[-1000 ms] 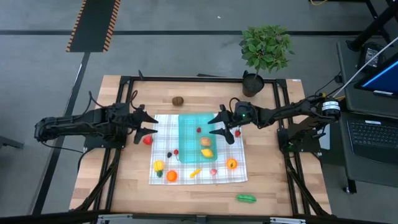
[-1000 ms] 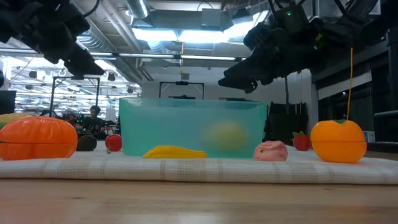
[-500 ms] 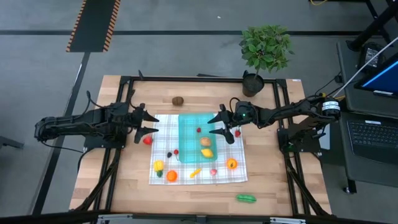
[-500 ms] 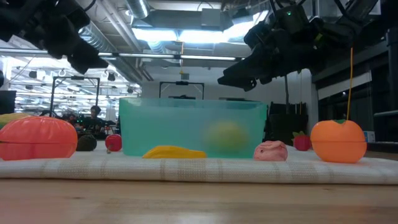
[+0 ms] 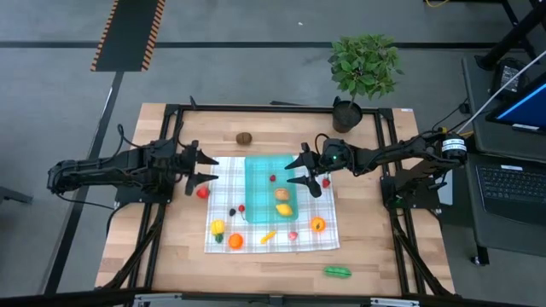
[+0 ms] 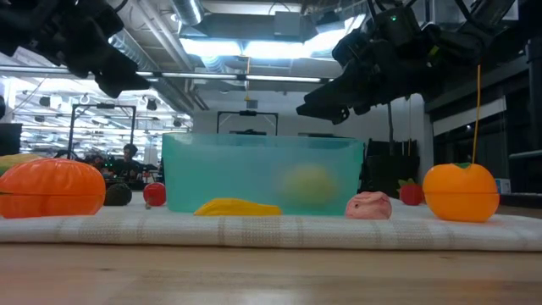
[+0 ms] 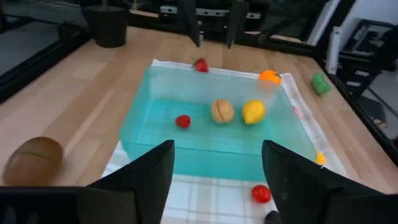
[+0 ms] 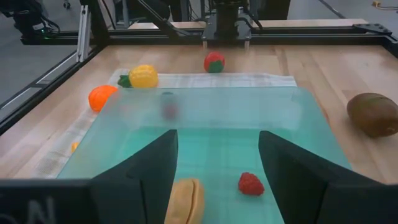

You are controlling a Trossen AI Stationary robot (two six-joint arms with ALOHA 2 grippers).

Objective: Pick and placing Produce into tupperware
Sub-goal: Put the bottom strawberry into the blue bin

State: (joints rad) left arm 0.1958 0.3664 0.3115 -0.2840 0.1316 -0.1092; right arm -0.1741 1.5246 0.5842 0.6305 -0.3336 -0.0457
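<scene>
Now, left gripper (image 5: 207, 168): jaws spread, empty, red strawberry (image 5: 202, 193) just beside
right gripper (image 5: 301, 171): jaws spread, empty, above tupperware (image 5: 260, 170) edge
raspberry (image 5: 273, 178): in tupperware near right jaws

Left gripper (image 5: 207, 170) fingers spread, empty; right gripper (image 5: 299, 173) fingers spread, empty; both raised.

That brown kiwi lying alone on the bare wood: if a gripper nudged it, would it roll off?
Probably it would roll a little: the kiwi looks egg-shaped and smooth, lying on bare table wood rather than on the cloth. An oval tends to wobble and curve, not run straight. It is likely light.
</scene>
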